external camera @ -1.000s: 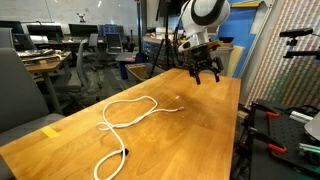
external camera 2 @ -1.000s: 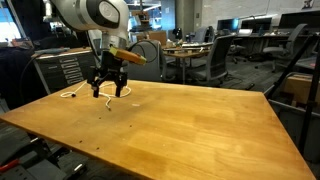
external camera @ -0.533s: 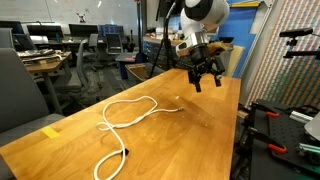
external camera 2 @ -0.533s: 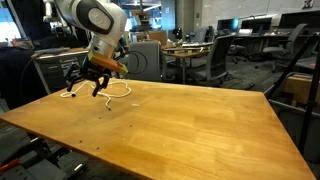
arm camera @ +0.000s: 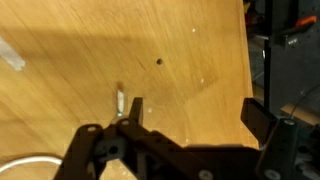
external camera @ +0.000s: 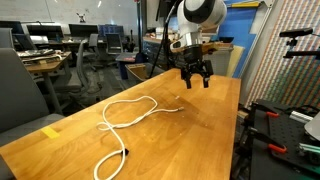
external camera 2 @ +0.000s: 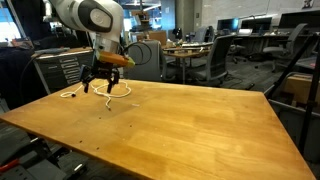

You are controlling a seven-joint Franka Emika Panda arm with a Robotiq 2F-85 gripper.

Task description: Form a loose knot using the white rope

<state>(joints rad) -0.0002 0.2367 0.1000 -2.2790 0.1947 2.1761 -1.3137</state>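
The white rope (external camera: 128,112) lies slack in loose curves on the wooden table (external camera: 200,140), running from mid-table toward the near corner. In an exterior view only part of the rope (external camera 2: 120,90) shows, behind the arm. My gripper (external camera: 195,79) hangs open above the far end of the table, past the rope's end, with nothing between its fingers. It also appears open in the opposite exterior view (external camera 2: 102,88). In the wrist view the gripper (arm camera: 196,114) is open over bare wood. One rope end (arm camera: 119,101) lies just beside a fingertip (arm camera: 137,105), and a rope curve (arm camera: 28,160) shows at the lower left.
A yellow tape strip (external camera: 50,130) sits at the table's edge. Black stands and gear (external camera: 285,125) crowd one long side of the table. Office chairs (external camera 2: 225,62) and desks stand beyond it. A small dark hole (arm camera: 159,62) marks the wood.
The gripper has turned at the wrist and shifted slightly sideways above the table's far end. The rope has not moved and the jaws stayed open.
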